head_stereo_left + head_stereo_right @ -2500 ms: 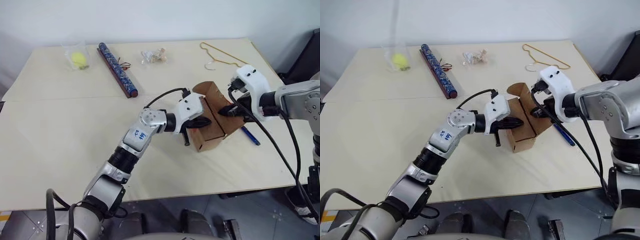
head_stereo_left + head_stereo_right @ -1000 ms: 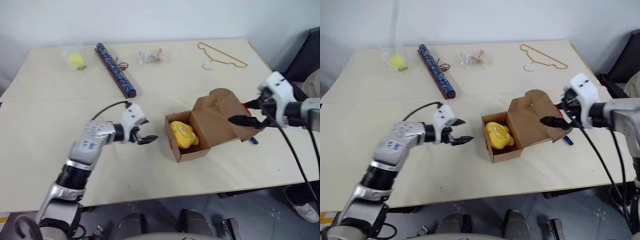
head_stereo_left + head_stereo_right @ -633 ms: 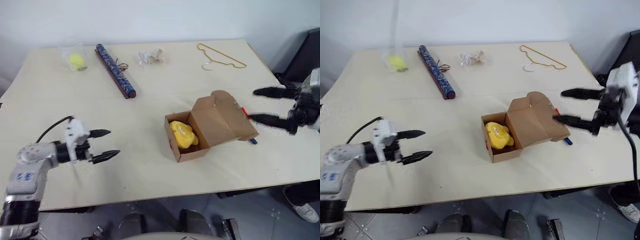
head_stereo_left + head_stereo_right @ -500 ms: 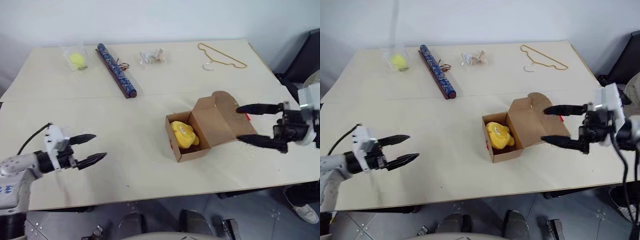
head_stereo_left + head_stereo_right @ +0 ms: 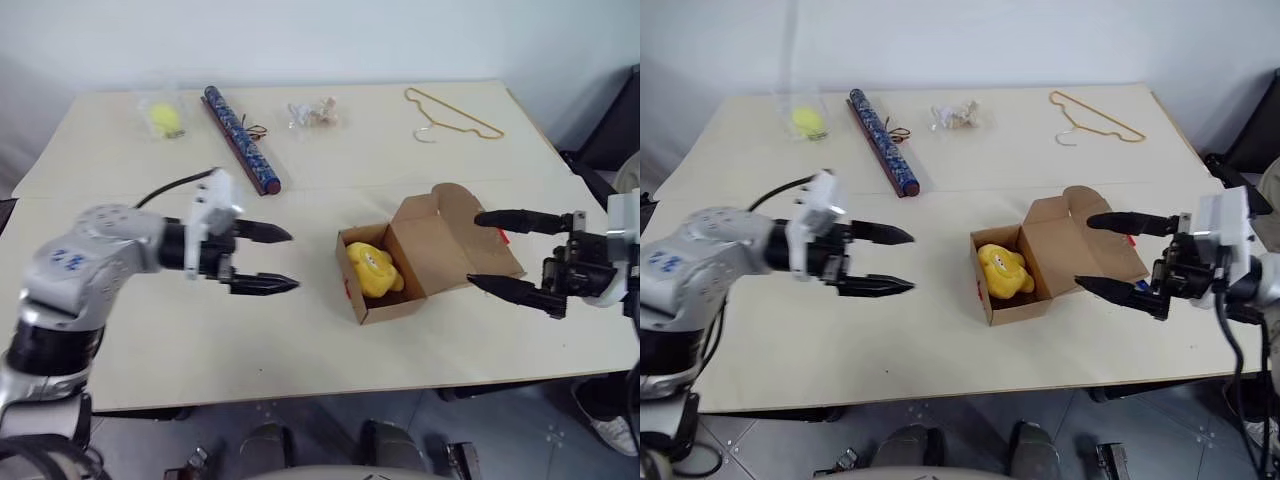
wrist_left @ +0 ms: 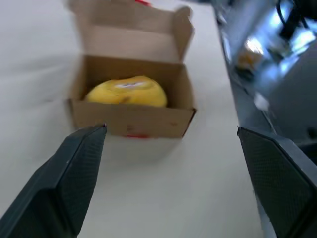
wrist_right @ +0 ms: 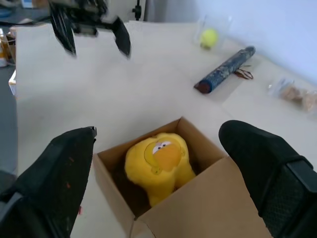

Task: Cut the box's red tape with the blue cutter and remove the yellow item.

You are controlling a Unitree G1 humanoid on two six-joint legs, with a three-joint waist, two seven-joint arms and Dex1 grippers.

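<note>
Left eye view: box (image 5: pixel 420 262) sits open mid-table, lid flap thrown back toward the right gripper (image 5: pixel 503 252). Yellow item (image 5: pixel 375 271) lies inside, still not lifted, long axis roughly along the box's depth, face up in the right wrist view. Right gripper hangs over the open flap, fingers wide apart, empty, aimed at the toy; judged the nearer arm. Left gripper (image 5: pixel 270 259) also spread wide, empty, level, pointing at the box's front wall with bare table between, so the toy lies straight ahead of it but farther off. Red tape (image 5: pixel 347 291) remnant shows on the front wall; cutter not clearly visible.

Versus half a second ago: left arm has swung in from the near-left table edge toward the box; right gripper barely shifted. Box and toy unmoved.
</note>
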